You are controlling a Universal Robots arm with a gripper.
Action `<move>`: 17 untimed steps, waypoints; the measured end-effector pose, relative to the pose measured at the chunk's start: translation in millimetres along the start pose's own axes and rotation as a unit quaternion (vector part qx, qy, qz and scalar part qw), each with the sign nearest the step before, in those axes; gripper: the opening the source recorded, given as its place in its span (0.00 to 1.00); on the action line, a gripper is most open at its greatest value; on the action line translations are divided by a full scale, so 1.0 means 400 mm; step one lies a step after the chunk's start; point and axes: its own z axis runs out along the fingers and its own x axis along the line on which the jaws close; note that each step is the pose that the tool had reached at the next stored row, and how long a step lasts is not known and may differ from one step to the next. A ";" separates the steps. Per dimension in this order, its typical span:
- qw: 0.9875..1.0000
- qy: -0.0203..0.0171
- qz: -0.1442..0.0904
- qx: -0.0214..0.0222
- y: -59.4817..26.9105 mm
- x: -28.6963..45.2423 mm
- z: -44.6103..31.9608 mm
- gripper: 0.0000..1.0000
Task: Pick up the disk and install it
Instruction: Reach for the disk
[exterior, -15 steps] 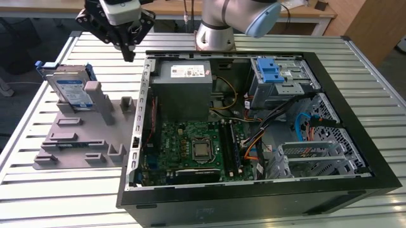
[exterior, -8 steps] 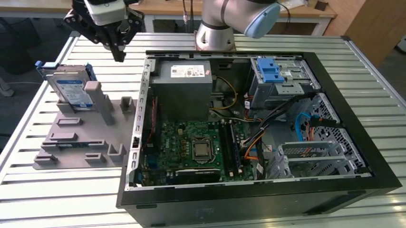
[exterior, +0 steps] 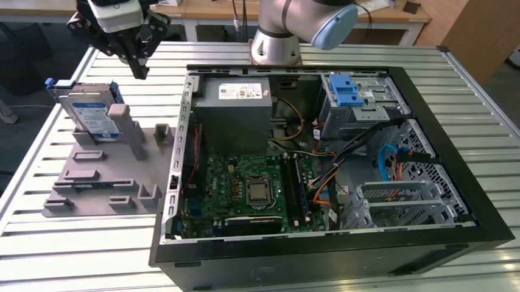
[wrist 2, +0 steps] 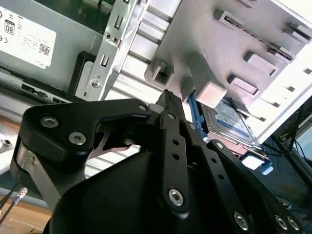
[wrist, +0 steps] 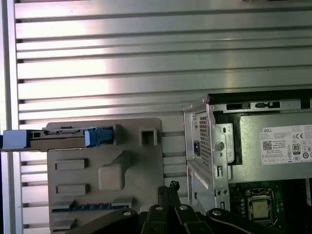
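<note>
I see the arm reaching over the table [exterior: 81, 243], its gripper [exterior: 142, 74] hanging point-down with the fingers pinched together on nothing. It hovers about where the grey fixture [exterior: 97, 176] meets the open computer case [exterior: 325, 261]. The disk [exterior: 89, 115] stands on edge in that fixture, next to a post, clear of the gripper.
</note>
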 end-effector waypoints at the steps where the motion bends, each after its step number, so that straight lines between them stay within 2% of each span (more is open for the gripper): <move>1: 1.000 0.000 0.000 0.000 0.001 0.005 0.000 0.11; 6: 1.000 0.000 0.000 0.000 0.006 0.029 0.001 0.11; 17: 1.000 0.001 0.000 0.000 0.011 0.097 0.004 0.11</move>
